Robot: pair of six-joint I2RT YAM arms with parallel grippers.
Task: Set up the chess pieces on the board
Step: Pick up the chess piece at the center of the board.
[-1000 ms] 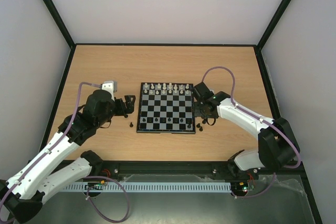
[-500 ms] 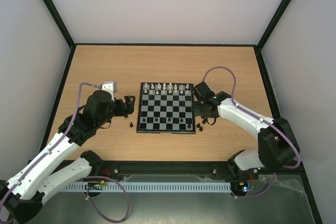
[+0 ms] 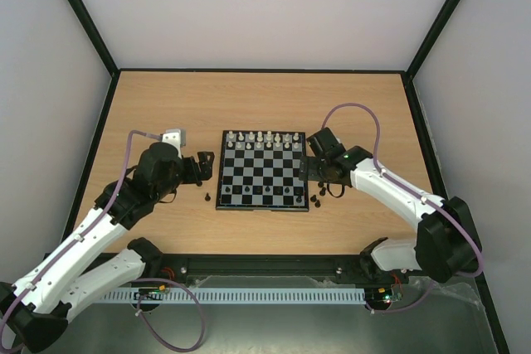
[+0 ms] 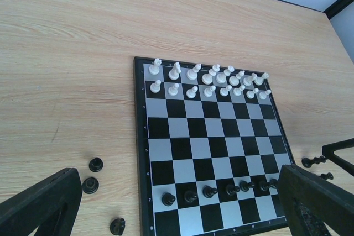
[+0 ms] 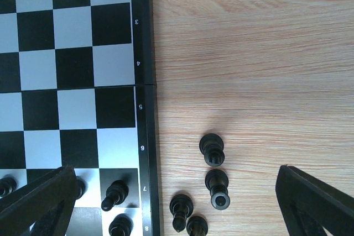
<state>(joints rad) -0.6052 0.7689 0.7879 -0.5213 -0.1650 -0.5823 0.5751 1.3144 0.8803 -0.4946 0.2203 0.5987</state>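
Currently the board (image 3: pixel 263 170) lies mid-table: white chess pieces (image 4: pixel 207 78) fill its 12 o'clock ranks, and black pawns (image 4: pixel 221 190) partly fill the 6 o'clock side. Loose black chess pieces (image 5: pixel 213 150) cluster just off its 3 o'clock edge, between the wide, empty jaws of the right gripper (image 5: pixel 172 192). Advisable: centre on one piece and descend straight, sparing its neighbours. The left gripper (image 4: pixel 177 192), at 9 o'clock, is equally wide and empty.

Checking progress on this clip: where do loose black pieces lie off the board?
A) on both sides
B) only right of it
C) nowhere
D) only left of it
A: black pieces lie on the wood left of the board, and more lie right of it.
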